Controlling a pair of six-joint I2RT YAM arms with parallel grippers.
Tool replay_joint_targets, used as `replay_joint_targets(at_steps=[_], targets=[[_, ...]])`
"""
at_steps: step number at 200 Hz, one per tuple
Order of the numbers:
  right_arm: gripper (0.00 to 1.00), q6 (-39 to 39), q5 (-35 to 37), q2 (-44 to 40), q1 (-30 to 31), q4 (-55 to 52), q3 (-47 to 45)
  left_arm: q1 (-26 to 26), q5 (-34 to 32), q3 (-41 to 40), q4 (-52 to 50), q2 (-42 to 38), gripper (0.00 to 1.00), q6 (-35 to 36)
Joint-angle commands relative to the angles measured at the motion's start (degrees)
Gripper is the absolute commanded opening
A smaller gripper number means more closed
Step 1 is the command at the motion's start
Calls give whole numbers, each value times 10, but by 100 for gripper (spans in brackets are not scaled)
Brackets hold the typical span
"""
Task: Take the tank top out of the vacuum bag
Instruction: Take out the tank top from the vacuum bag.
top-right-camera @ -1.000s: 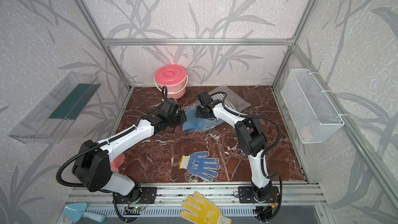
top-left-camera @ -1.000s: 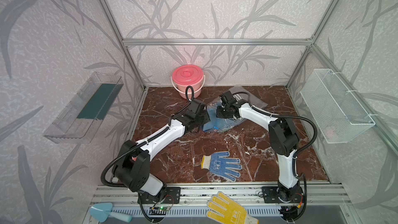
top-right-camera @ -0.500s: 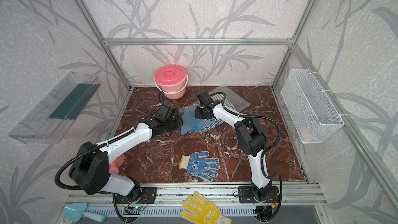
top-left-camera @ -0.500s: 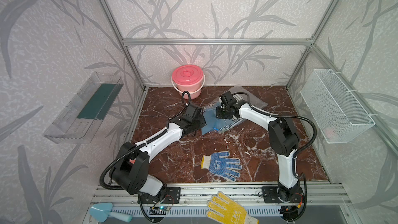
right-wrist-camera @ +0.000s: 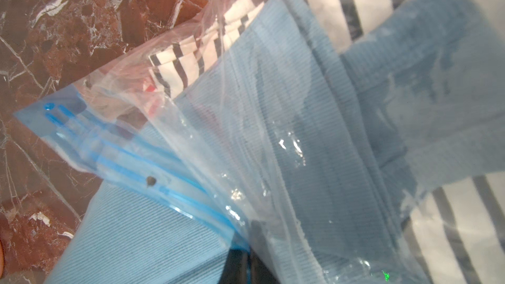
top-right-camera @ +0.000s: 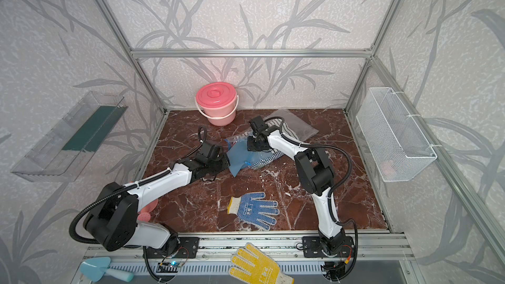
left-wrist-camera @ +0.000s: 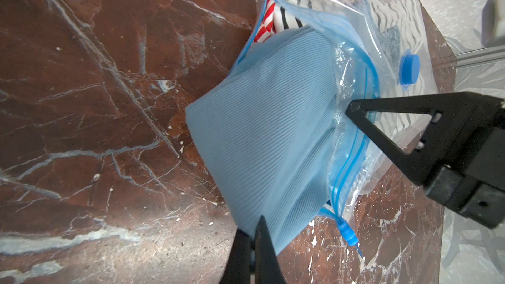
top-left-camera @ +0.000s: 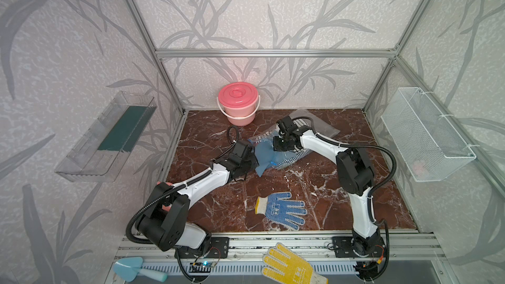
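Observation:
The tank top (top-left-camera: pixel 263 154) (top-right-camera: pixel 238 157) is light blue ribbed cloth, about half drawn out of the vacuum bag's mouth onto the marble floor. My left gripper (left-wrist-camera: pixel 252 228) (top-left-camera: pixel 252 164) is shut on the tank top's free corner (left-wrist-camera: pixel 267 121). The vacuum bag (top-left-camera: pixel 323 129) (left-wrist-camera: pixel 396 23) is clear and crinkly, with a blue zip strip and a round blue valve cap (left-wrist-camera: pixel 409 68). My right gripper (right-wrist-camera: pixel 247 255) (top-left-camera: pixel 277 147) is shut on the bag's zip edge (right-wrist-camera: pixel 131 165), above the tank top (right-wrist-camera: pixel 153 241). A black-and-white striped garment (left-wrist-camera: pixel 284 17) stays inside the bag.
A pink lidded bucket (top-left-camera: pixel 238 102) stands at the back wall. A blue dotted glove (top-left-camera: pixel 281 210) lies on the floor in front; a yellow glove (top-left-camera: pixel 289 266) and a pale blue trowel (top-left-camera: pixel 134 269) rest on the front rail. A wire basket (top-left-camera: pixel 426 132) and a clear tray (top-left-camera: pixel 109 135) hang on the side walls.
My left gripper has drawn back toward the front left with the tank top's corner, pulling more blue cloth out of the bag. The right gripper has stayed put on the bag's edge.

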Motion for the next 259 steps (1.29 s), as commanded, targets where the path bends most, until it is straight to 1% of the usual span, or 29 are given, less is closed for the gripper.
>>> replay_joint_targets(at_steps=[1, 57, 94, 120, 158, 186, 208, 259], targets=[[0, -20, 18, 18, -1, -16, 15, 3, -3, -13, 13, 14, 0, -12], [0, -37, 34, 18, 0, -28, 9, 3, 20, -8, 44, 81, 0, -44], [0, -46, 44, 7, -1, -37, -3, 7, 10, -1, 50, 99, 0, -51], [0, -52, 67, -1, -2, -35, -19, 26, -1, -2, 43, 100, 0, -41], [0, -59, 116, -1, -1, -43, -22, 66, -8, -3, 18, 95, 0, -13], [0, -60, 114, -3, -2, -48, -15, 72, -56, 7, -23, 72, 0, 14], [0, -54, 117, -7, -1, -45, -15, 79, -79, 13, -41, 60, 0, 32], [0, -45, 126, -5, -2, -41, -10, 112, -81, 20, -55, 67, 0, 46]])
